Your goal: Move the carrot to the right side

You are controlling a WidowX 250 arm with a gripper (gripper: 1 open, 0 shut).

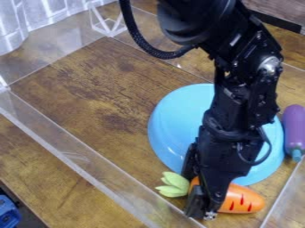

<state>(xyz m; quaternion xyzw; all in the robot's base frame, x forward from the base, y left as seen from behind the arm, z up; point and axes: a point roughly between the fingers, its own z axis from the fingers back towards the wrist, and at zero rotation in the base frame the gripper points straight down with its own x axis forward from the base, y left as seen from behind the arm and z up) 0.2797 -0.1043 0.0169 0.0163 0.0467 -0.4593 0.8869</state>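
Carrot (241, 199) lies at the near edge of the wooden table (89, 107), just in front of the blue plate (177, 125), as a black robot claw (201, 207) reaches down over its middle. Pale leaves point left in the camera view, the orange end right. From where I stand, I cannot tell whether the claw has closed on the toy; its fingers hide the contact. The step in hand looks to be the grasp. Done well, it calls for fingers on opposite sides of the thick orange body, clear of the leaves, and a gentle, even squeeze, since the glossy, rounded surface could slip or roll. A straight, slow lift should follow, clearing the plate's rim and the clear plastic wall (89, 165) before any sideways travel. The purple eggplant (293, 129) sits beside the plate and should be left unbumped.
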